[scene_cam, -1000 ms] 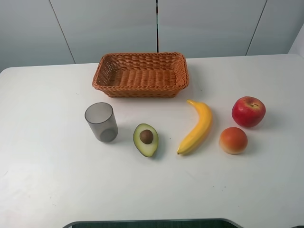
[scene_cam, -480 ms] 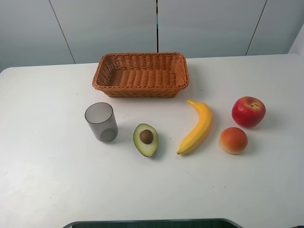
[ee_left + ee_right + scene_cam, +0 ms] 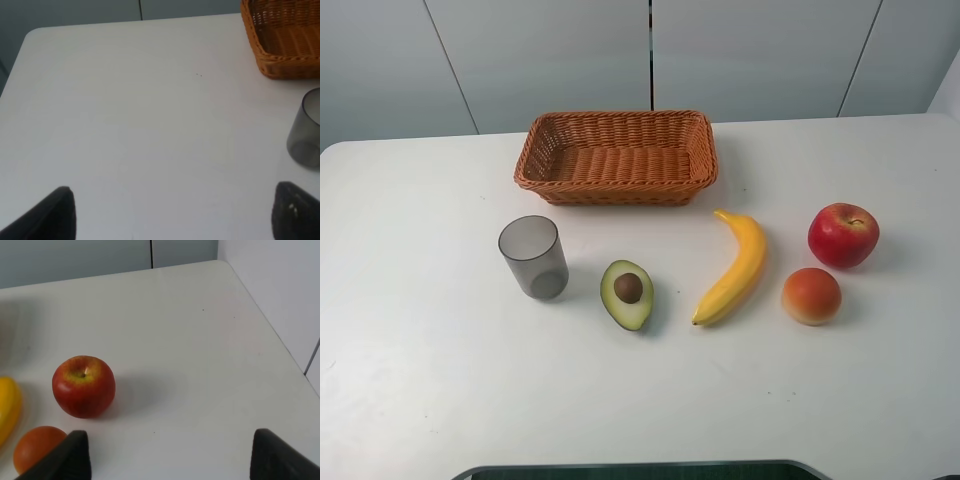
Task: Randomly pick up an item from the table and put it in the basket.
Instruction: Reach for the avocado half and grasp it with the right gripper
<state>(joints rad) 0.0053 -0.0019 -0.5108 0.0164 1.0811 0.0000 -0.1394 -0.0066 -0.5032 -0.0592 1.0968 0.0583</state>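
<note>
avocado (image 3: 627, 293): cut side up on table (image 3: 430, 370), mid-worktop, between cup (image 3: 533, 256) and banana (image 3: 732, 268)
basket (image 3: 616, 189): centred near far edge
left gripper (image 3: 172, 215): released, jaws wide, over left side
right gripper (image 3: 172, 457): released, jaws wide, near right edge by apple (image 3: 83, 386)

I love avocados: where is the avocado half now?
In the high view the avocado half lies on the table just left of centre, between the grey cup and the banana.
</note>
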